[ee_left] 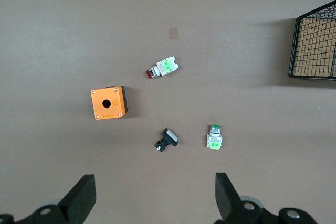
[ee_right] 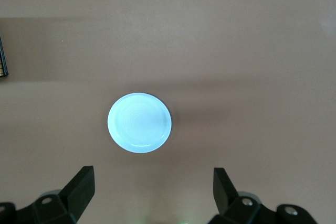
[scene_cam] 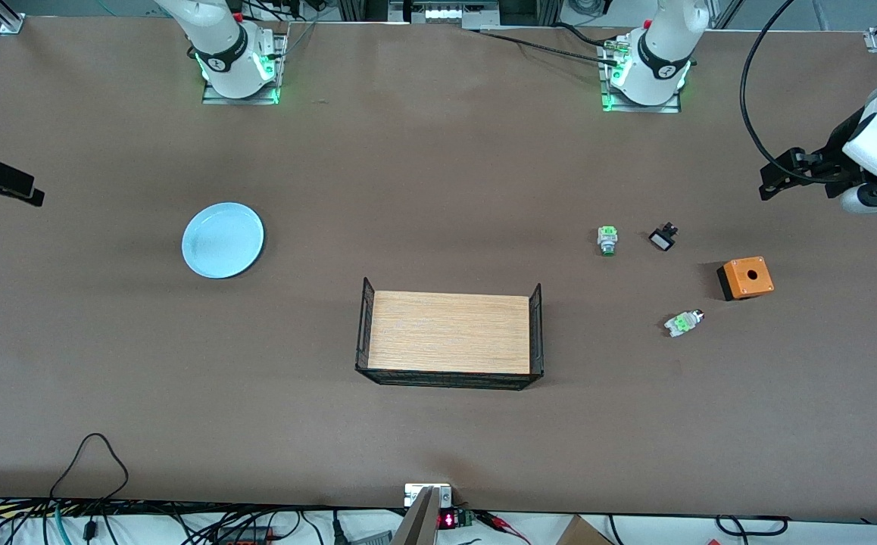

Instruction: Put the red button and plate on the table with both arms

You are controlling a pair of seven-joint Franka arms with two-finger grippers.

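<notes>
A: Front view first. What lies on the surface (scene_cam: 438,174)?

B: It is matte brown and flat. The plate (scene_cam: 223,240), round, pale blue and smooth with a raised rim, lies toward the right arm's end. The red button (scene_cam: 683,322), whitish with a green block, lies on its side toward the left arm's end, nearer the camera than the orange box (scene_cam: 746,278). A light-wood shelf (scene_cam: 450,333) with black wire ends stands mid-table.

A: And the grippers?

B: The left gripper (scene_cam: 775,180) is up at the edge, its arm cut off; the right gripper (scene_cam: 29,195) likewise.

A: Left wrist view?

B: The left gripper (ee_left: 156,195) has its jaws spread wide and empty over the switches: the red button (ee_left: 163,67), a green-capped switch (ee_left: 214,137) and a black-and-white switch (ee_left: 167,139). The box (ee_left: 108,103) has a round hole on top.

A: Right wrist view?

B: The right gripper (ee_right: 154,190) is parted and empty over the plate (ee_right: 139,123), showing faint concentric rings.
</notes>
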